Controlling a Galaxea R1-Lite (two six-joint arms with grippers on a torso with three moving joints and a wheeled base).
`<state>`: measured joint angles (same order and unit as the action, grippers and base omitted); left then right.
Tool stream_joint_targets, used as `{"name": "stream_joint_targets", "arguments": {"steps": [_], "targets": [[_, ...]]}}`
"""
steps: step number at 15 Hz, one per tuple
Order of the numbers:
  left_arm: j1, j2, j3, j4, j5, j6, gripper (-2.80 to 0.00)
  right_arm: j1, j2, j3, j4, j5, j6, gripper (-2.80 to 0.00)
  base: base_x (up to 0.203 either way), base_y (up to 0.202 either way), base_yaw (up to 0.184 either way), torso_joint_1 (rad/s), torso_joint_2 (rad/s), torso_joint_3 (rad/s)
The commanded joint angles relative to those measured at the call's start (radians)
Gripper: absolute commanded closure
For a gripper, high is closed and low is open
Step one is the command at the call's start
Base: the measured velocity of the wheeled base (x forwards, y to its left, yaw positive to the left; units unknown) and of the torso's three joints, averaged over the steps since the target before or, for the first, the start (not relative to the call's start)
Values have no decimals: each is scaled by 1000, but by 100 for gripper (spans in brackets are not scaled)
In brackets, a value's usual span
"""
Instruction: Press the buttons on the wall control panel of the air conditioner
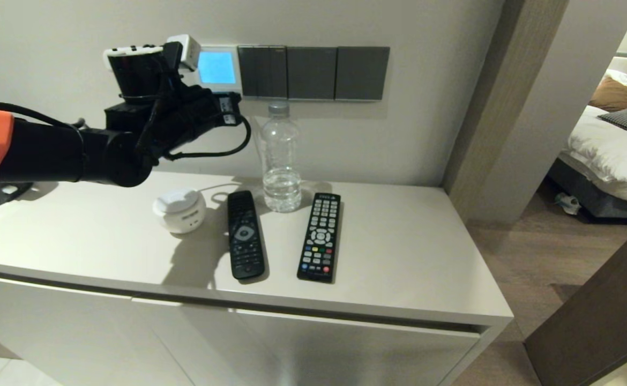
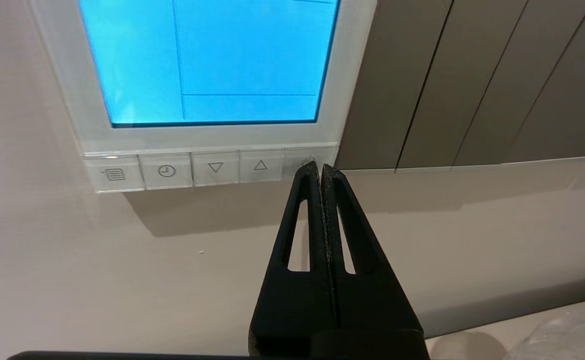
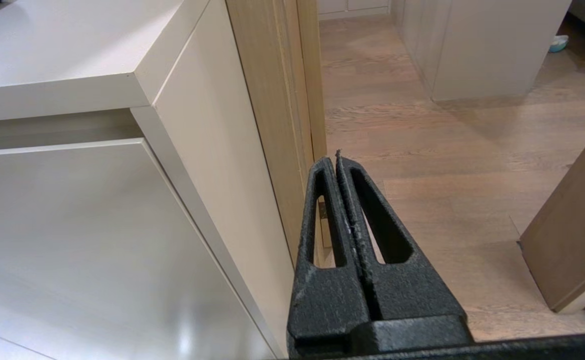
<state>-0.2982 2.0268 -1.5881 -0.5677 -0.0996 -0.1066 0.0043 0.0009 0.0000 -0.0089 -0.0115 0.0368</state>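
The air conditioner's wall control panel [image 1: 217, 67] is a small white thermostat with a lit light-blue screen, also in the left wrist view [image 2: 207, 65]. The buttons [image 2: 212, 169] form a row of pale keys along its bottom edge. My left gripper [image 2: 320, 167] is shut and empty. Its tips are at the rightmost key [image 2: 295, 159] and cover part of it; I cannot tell whether they touch. My right gripper [image 3: 333, 160] is shut and empty, parked low beside the cabinet's right side, and is out of the head view.
Dark grey switch plates [image 1: 313, 72] adjoin the panel on the right. On the cabinet top [image 1: 410, 257] below stand a water bottle [image 1: 281, 161], two black remotes [image 1: 245, 236] [image 1: 320, 238] and a white round device [image 1: 179, 210].
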Motion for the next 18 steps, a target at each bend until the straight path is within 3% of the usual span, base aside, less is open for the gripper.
{"name": "stream_joint_targets", "arguments": {"steps": [1, 7, 10, 12, 15, 18], "targets": [[2, -18, 20, -10, 0, -1, 0, 0, 1, 2, 0, 0, 0, 0, 0, 0, 0, 0, 0, 0], [-17, -259, 204, -74, 1, 2, 0, 0, 1, 2, 0, -1, 0, 0, 0, 0, 0, 0, 0, 0], [0, -478, 401, -78, 0, 7, 0, 0, 1, 2, 0, 0, 0, 0, 0, 0, 0, 0, 0, 0], [52, -657, 534, -65, -4, 38, 0, 0, 1, 2, 0, -1, 0, 0, 0, 0, 0, 0, 0, 0], [142, -937, 671, 33, -10, 103, 0, 0, 1, 2, 0, 0, 0, 0, 0, 0, 0, 0, 0, 0], [199, -1229, 770, 244, -9, 127, 0, 0, 1, 2, 0, -1, 0, 0, 0, 0, 0, 0, 0, 0]]}}
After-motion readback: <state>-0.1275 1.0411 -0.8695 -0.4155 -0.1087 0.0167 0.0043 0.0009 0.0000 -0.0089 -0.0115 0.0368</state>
